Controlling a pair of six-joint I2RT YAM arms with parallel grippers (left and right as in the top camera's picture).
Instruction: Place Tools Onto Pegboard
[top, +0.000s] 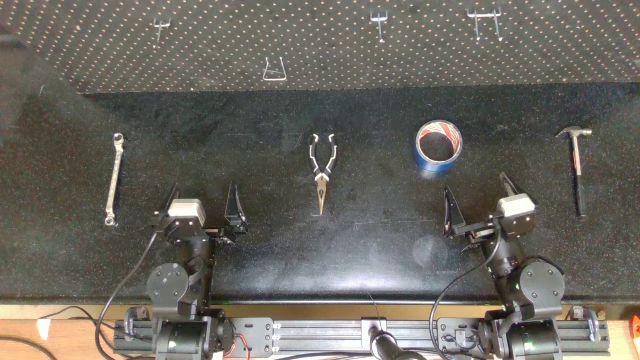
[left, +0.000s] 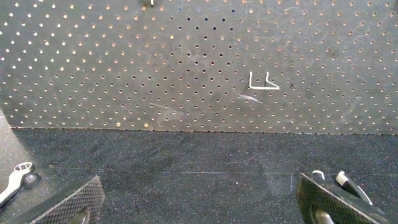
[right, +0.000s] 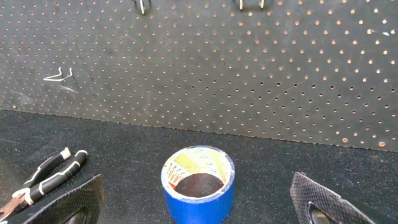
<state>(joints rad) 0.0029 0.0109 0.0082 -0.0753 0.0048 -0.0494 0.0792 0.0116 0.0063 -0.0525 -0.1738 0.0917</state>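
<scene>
Four tools lie on the black mat: a silver wrench (top: 113, 178) at the left, needle-nose pliers (top: 321, 170) in the middle, a blue tape roll (top: 438, 146) right of them, and a hammer (top: 575, 168) at the far right. The pegboard (top: 330, 45) stands behind with wire hooks (top: 275, 70). My left gripper (top: 203, 208) is open near the front, between wrench and pliers. My right gripper (top: 479, 207) is open just in front of the tape roll (right: 198, 184). The wrench head (left: 18, 175) and pliers handles (left: 341, 182) show at the edges of the left wrist view, and the pliers (right: 43, 182) in the right wrist view.
More hooks hang on the pegboard at the top left (top: 161, 28), top centre (top: 378, 22) and top right (top: 485, 22). Bare mat lies between the tools. The table's front edge runs just behind the arm bases.
</scene>
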